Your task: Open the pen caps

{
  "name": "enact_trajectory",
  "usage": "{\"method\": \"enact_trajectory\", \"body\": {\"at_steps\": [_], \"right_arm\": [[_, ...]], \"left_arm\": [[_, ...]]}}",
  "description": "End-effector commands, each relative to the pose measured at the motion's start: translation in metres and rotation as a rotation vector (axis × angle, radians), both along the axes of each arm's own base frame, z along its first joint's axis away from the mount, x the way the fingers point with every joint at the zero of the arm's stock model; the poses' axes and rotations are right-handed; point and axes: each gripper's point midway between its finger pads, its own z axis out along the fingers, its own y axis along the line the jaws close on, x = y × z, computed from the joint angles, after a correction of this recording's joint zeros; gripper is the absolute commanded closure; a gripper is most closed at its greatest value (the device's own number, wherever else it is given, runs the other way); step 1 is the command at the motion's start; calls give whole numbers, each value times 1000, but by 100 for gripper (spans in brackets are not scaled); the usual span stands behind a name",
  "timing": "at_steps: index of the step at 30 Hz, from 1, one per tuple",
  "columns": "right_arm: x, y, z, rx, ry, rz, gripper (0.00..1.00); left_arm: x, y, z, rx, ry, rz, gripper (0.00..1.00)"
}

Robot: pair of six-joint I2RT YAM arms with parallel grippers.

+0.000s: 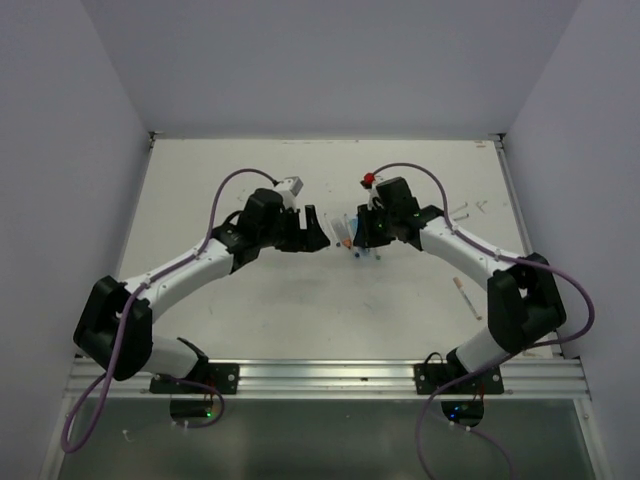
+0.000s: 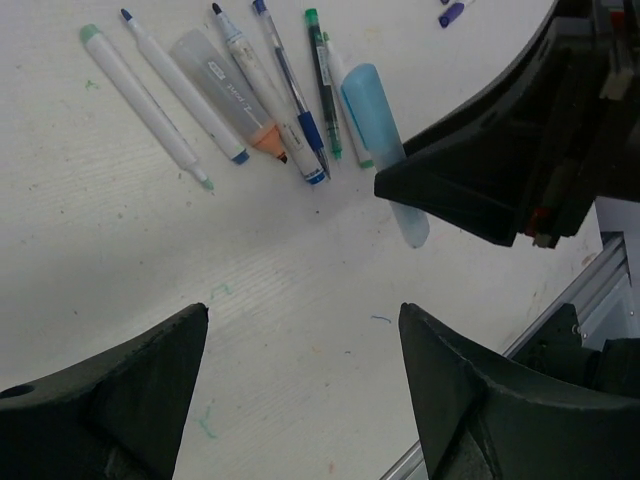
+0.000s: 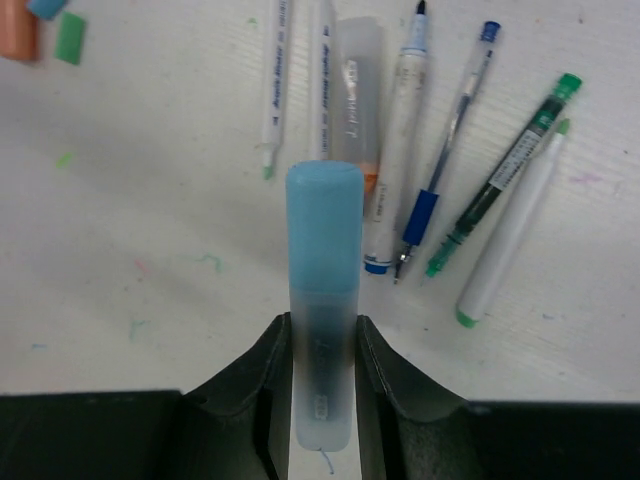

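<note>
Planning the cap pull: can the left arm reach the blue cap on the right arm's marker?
Probably yes: the blue cap sticks out beyond the right jaws; open left jaws face it, nothing between.

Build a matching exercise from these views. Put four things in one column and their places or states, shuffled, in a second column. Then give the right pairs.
Column one
1. blue-capped pen
2. left tool
3. orange cap
4. dark green pen

Column two
A. open, holding nothing
B. lying loose, away from the row of pens
C. clamped in the right tool
D. lying in the row of pens, untouched

Pairs: 1-C, 2-A, 3-B, 4-D
</note>
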Motion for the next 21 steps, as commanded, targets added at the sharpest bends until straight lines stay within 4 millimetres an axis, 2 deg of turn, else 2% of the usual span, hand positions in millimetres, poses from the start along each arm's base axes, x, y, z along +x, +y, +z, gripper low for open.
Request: {"method": "enact_trajectory", "body": {"at_steps": [1,8,13,21], "right_arm": [[-11,32,34,206,-40,75,100],[-36,59,45,340,-17,190,100],[-41,64,50,384,-34,212,100],[-46,70,57,423,-43,242,100]], "left_arm": [[13,-4,15,-6,-20,32,19],[15,-20,14,-77,32,2,18],[15,-29,13,-120,59,-8,18],[14,-43,1,-180,137,-23,19]]}}
